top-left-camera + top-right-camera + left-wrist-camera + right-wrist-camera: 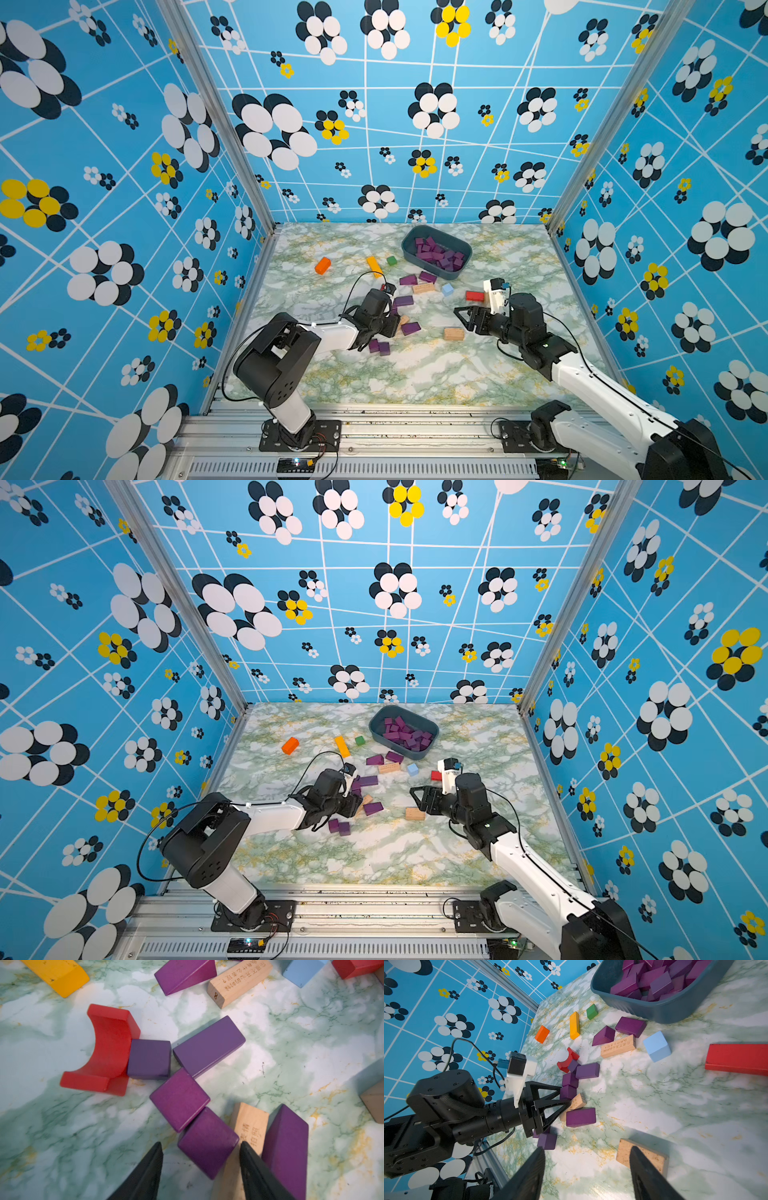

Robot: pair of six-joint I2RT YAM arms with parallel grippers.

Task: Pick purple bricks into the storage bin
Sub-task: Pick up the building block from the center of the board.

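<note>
The storage bin [409, 242] [664, 1012] stands at the back of the table with a heap of purple bricks [440, 253] inside. Several more purple bricks lie loose mid-table, such as a bar [403, 301], a wedge [408, 279] and a block [410, 328]. My left gripper [200, 1144] is low over this cluster and open, its fingers on either side of a purple cube [207, 1142]; one finger is close to the cube and the other stands apart from it. My right gripper [460, 319] [587, 1148] hovers open and empty beside a tan block [641, 1157].
Around the cluster lie a red arch [108, 1051], a tan printed bar [247, 1126], an orange block [323, 265], a yellow bar [374, 266], a green cube [392, 260], a light-blue cube [447, 289] and a red bar [474, 296]. Patterned walls close in three sides.
</note>
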